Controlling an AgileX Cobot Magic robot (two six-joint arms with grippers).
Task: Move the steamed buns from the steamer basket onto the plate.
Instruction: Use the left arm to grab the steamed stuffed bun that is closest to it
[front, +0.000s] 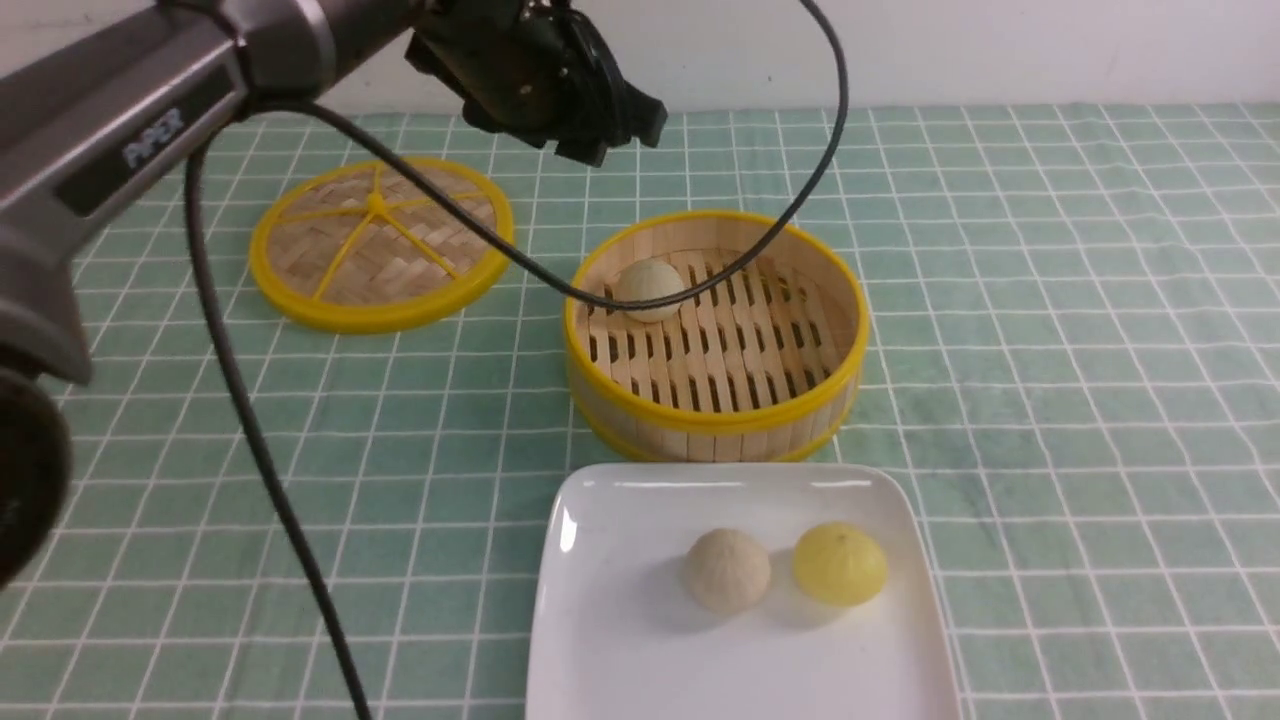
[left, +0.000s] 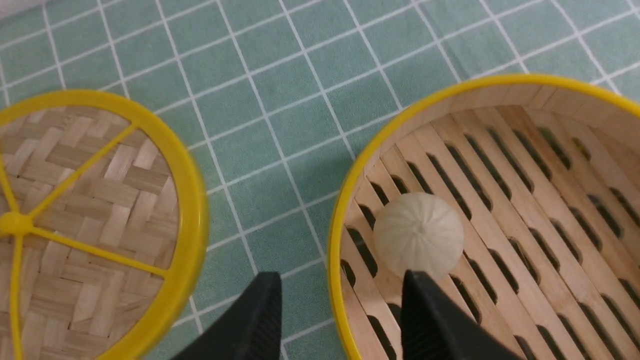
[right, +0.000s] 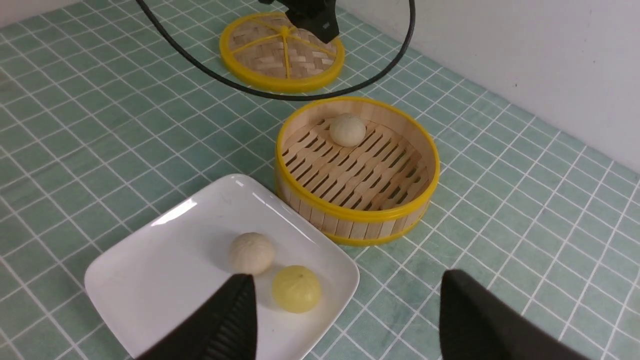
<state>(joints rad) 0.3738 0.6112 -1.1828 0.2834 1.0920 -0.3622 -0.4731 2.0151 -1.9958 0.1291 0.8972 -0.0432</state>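
The steamer basket (front: 715, 425) stands mid-table with one off-white steamed bun (front: 650, 288) at its back left. The white plate (front: 620, 560) in front of it holds a beige bun (front: 727, 570) and a pale yellow bun (front: 840, 563). My left gripper (front: 622, 135) hangs open above and behind the basket. In the left wrist view it (left: 340, 282) straddles the basket rim (left: 337, 240), with the bun (left: 419, 235) just beyond one fingertip. My right gripper (right: 347, 285) is open and empty, high over the plate's edge (right: 150, 235). It is out of the front view.
The flat woven lid (front: 380, 243) with yellow spokes lies to the left of the basket, and also shows in the left wrist view (left: 75, 215). The left arm's black cable (front: 250, 420) loops over the basket and down the table's left side. A green tiled cloth covers the table.
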